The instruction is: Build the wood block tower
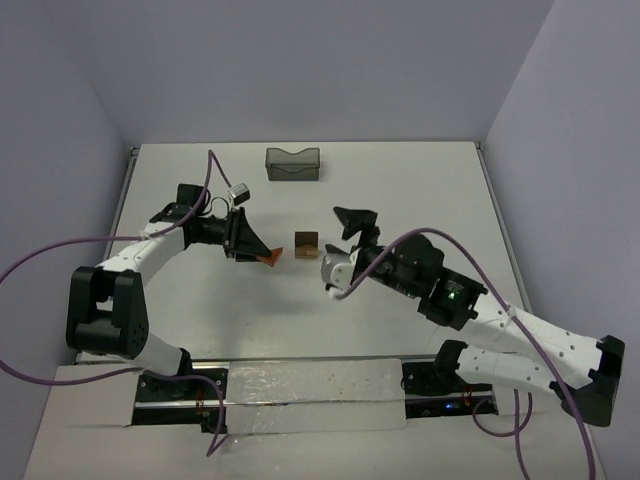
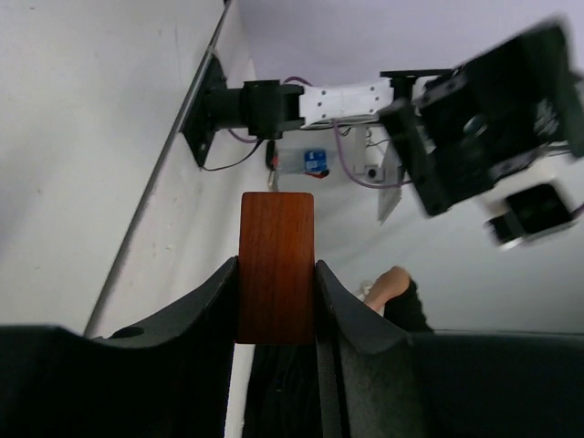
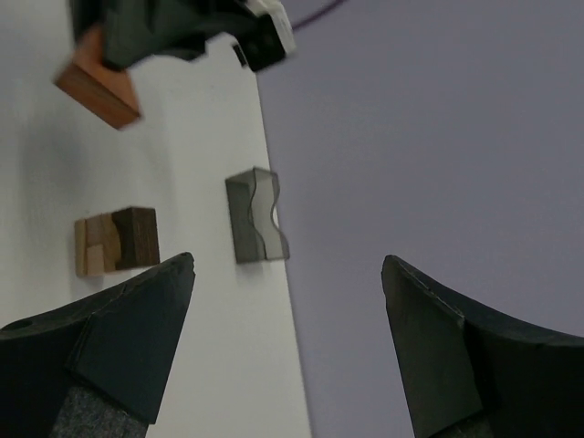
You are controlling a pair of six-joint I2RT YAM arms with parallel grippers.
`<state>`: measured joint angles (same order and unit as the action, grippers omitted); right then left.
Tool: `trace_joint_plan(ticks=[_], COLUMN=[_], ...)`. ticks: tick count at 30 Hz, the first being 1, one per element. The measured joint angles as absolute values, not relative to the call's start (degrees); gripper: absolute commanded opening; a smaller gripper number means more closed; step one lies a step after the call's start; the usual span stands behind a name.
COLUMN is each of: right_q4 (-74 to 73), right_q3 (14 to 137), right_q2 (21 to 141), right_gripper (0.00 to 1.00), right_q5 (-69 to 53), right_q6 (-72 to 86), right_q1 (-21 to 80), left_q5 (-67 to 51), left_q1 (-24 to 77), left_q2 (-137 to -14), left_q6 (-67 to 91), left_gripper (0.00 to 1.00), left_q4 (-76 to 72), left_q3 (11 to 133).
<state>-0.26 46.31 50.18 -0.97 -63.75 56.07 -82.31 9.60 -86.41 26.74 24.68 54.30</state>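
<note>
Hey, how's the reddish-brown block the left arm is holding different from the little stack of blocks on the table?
The reddish-brown block is a single piece of one red-brown colour; the little stack is several pieces, light tan beside dark brown. The reddish-brown block is clamped between the left fingers; the little stack rests on the table with nothing touching it. Both are small and wooden.
</note>
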Motion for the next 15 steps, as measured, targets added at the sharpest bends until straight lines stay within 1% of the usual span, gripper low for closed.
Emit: trace_joint_plan(ticks=[4,8,10,15], right_q4=[6.9,12.7,14.8,20.5], right_q3=[41.8,37.7,36.8,36.4], right_q2=[51.6,54.7,57.2,63.0], right_gripper=[0.86,0.84,0.81,0.77], right_q5=[1.7,2.8,2.7,3.5], right_q6=[-69.2,-73.6,-74.9,-77.2], right_q1=[64.1,70.6,72.5,73.9], left_q5=[-83.4,-84.1,-84.2,-84.3], left_q1=[8.7,7.9,7.7,7.6], left_q2=[-84.8,-84.2,-84.2,-84.1], left_q6=[38.2,44.6,46.2,48.3], left_gripper=[0.00,0.00,0.00,0.00], left_q4=[17.5,14.3,14.0,14.3], left_q3=[53.9,53.1,53.1,53.0])
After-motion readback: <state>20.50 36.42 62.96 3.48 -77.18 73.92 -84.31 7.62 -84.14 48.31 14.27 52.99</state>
